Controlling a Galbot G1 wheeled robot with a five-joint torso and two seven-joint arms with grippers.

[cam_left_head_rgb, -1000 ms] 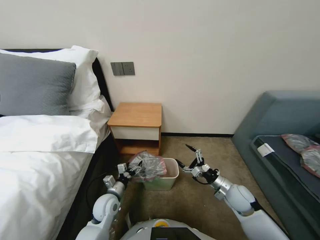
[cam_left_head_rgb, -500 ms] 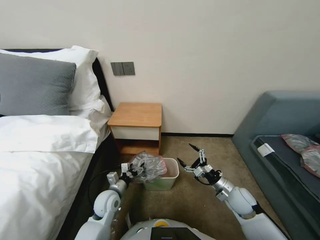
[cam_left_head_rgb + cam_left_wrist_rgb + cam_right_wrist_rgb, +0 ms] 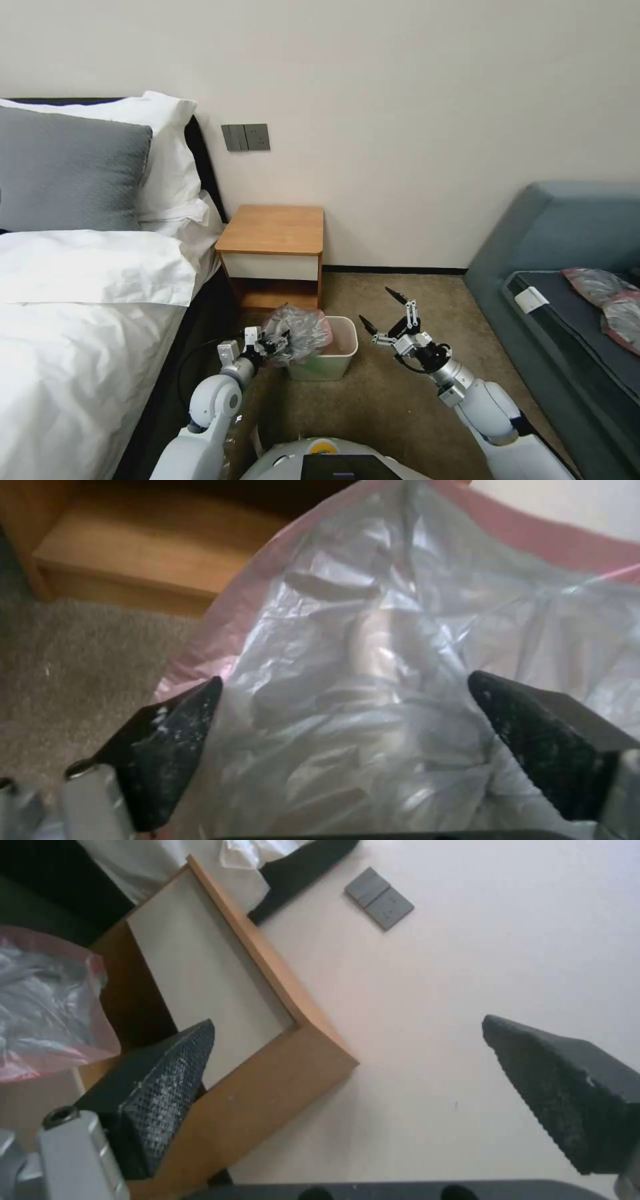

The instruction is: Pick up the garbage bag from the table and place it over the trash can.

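Note:
The garbage bag (image 3: 299, 329), crumpled grey film with a pinkish-red rim band, is bunched over the left side of the cream trash can (image 3: 328, 367) on the carpet. My left gripper (image 3: 272, 344) is against the bag's left side. In the left wrist view its fingers (image 3: 170, 740) stand wide apart with the bag's film (image 3: 373, 630) bulging between them. My right gripper (image 3: 379, 309) hangs open to the right of the can, apart from it, nothing between its fingers (image 3: 160, 1080). The wooden table (image 3: 273, 230) stands behind the can against the wall, its top bare.
A bed (image 3: 80, 320) with white sheets and a grey pillow runs along my left. A blue-grey sofa (image 3: 567, 253) is on the right, with crumpled film pieces (image 3: 607, 297) lying on it. Open carpet (image 3: 400, 393) lies between the can and the sofa.
My right arm has drawn back to the right and a little up, away from the can. The left gripper stays at the bag, which has sagged slightly.

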